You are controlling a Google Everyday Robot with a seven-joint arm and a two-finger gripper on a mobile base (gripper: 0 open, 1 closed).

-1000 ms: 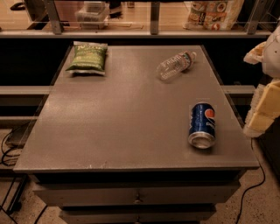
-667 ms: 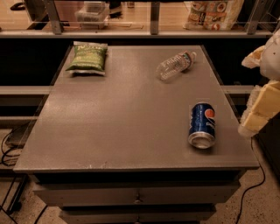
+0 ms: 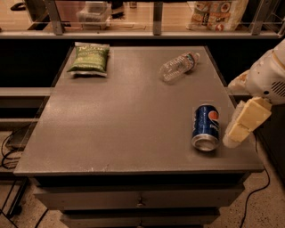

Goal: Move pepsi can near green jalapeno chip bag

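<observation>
The pepsi can [image 3: 205, 127] lies on its side near the table's front right, its silver end facing the front edge. The green jalapeno chip bag [image 3: 89, 59] lies flat at the table's far left corner. My gripper [image 3: 244, 123] comes in from the right edge of the view, pale and blocky, just right of the can and close to it, a little above the table's right edge. It holds nothing that I can see.
A clear plastic water bottle [image 3: 178, 67] lies on its side at the far right of the grey table [image 3: 124, 116]. A counter rail and a white-and-red printed bag [image 3: 216, 13] stand behind the table. Cables lie on the floor at left.
My gripper has shifted slightly left and down, closer to the pepsi can. The can, the bag and the bottle have not moved.
</observation>
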